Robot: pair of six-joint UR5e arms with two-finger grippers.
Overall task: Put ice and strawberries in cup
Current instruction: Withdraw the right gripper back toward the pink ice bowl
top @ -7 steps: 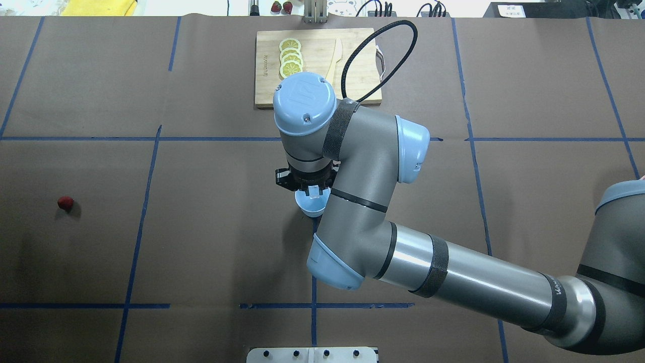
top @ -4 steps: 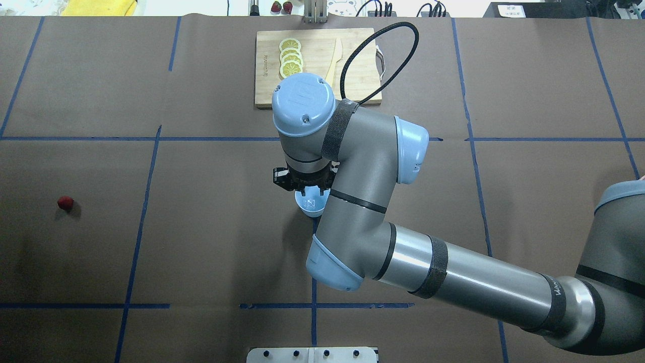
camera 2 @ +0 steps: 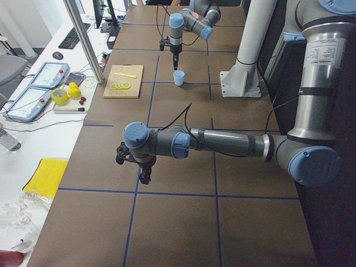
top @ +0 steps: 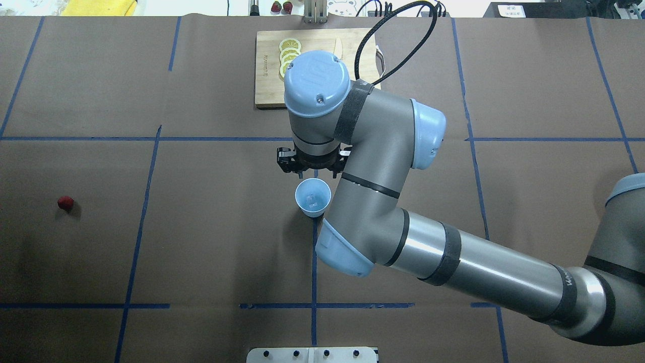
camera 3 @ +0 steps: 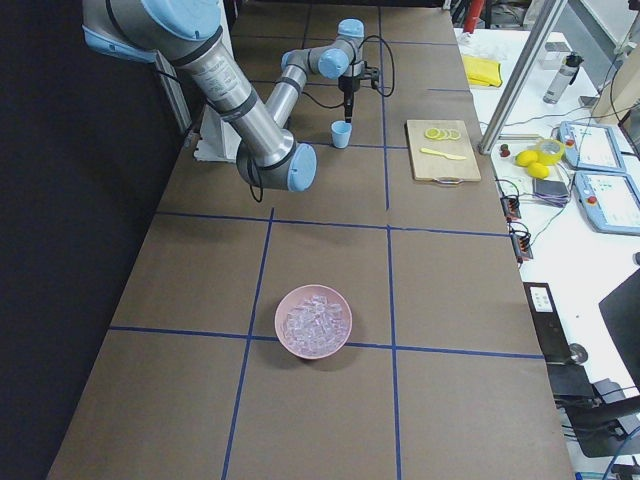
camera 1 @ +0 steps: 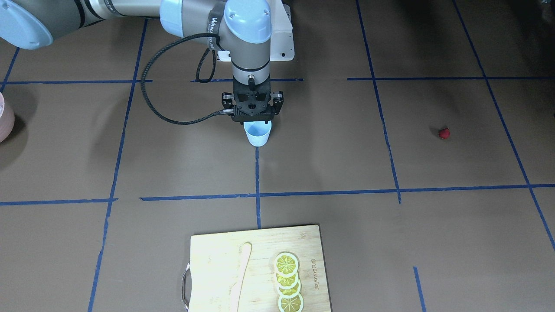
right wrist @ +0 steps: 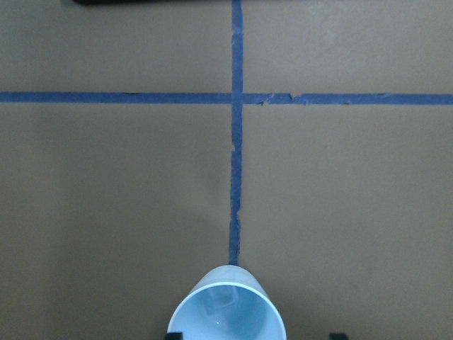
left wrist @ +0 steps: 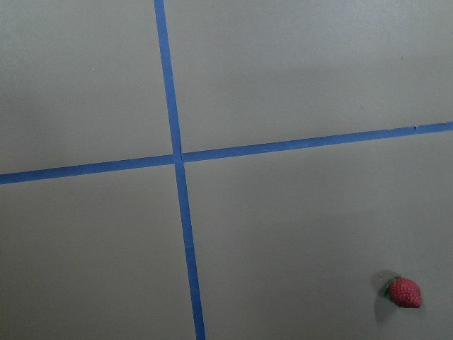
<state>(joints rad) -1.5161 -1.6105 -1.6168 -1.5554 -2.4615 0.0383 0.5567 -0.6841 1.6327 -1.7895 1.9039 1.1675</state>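
Observation:
The pale blue cup (top: 313, 197) stands upright at the table's middle, with one clear ice cube (top: 311, 200) inside it. My right gripper (camera 1: 256, 121) hangs open just above the cup's rim on the cutting board's side. In the right wrist view its fingertips (right wrist: 338, 335) stand wide apart on either side of the cup (right wrist: 228, 312). The strawberry (top: 65, 202) lies alone far off to the left, and it is also the small red berry (left wrist: 404, 292) low right in the left wrist view. My left gripper (camera 2: 142, 167) shows only in the exterior left view, above the table; I cannot tell whether it is open or shut.
A wooden cutting board (top: 267, 65) with lemon slices (top: 288, 50) and a wooden knife lies beyond the cup. A pink bowl (camera 3: 314, 322) full of ice stands far to the robot's right. Blue tape lines cross the brown table cover.
The right gripper held the ice cube in the cup's mouth; it has let go and pulled up and away toward the cutting board. The cube now lies in the cup.

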